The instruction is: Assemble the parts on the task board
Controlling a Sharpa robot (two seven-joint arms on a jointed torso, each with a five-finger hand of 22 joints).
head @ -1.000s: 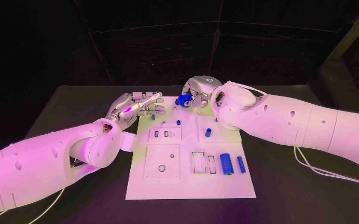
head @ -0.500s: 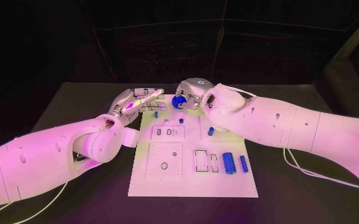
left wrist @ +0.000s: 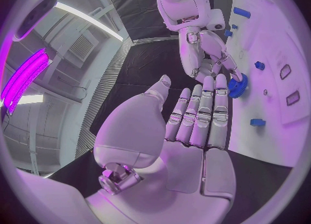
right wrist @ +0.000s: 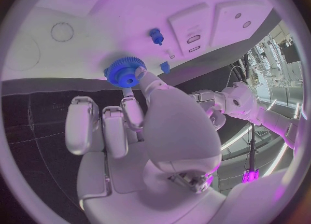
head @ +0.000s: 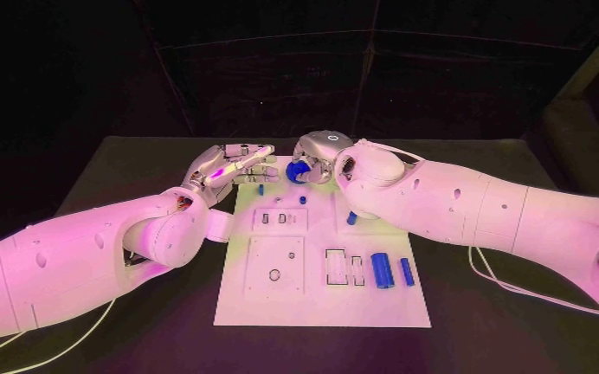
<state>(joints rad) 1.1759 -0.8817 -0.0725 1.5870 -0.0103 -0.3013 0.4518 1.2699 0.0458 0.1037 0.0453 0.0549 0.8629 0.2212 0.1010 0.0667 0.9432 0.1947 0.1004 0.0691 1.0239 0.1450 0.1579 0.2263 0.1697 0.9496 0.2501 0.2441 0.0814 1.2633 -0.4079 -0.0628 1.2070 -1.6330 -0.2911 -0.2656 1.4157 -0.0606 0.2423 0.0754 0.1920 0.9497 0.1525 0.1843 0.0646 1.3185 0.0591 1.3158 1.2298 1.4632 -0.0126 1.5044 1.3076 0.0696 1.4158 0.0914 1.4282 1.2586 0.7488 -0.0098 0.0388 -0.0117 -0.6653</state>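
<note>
My right hand (head: 319, 151) pinches a blue toothed gear (head: 299, 170) between thumb and finger, just above the far edge of the white task board (head: 325, 300). The right wrist view shows the gear (right wrist: 123, 72) at the fingertips of that hand (right wrist: 139, 130). My left hand (head: 232, 166) hovers above the table with its fingers stretched out, holding nothing. Its fingertips (left wrist: 220, 84) reach close to the gear (left wrist: 237, 85); I cannot tell whether they touch it. Two blue cylinders (head: 381, 270) lie at the board's right side.
Small blue pegs (head: 351, 217) (head: 302, 200) stand on the board's far half, near rectangular slots (head: 332, 267) and a raised plate with a round hole (head: 274, 275). Black table (head: 499, 322) surrounds the board. Both white forearms flank the board's sides.
The camera has shifted slightly. My right hand has turned the gear more into sight and the two hands stand a little closer together at the board's far edge.
</note>
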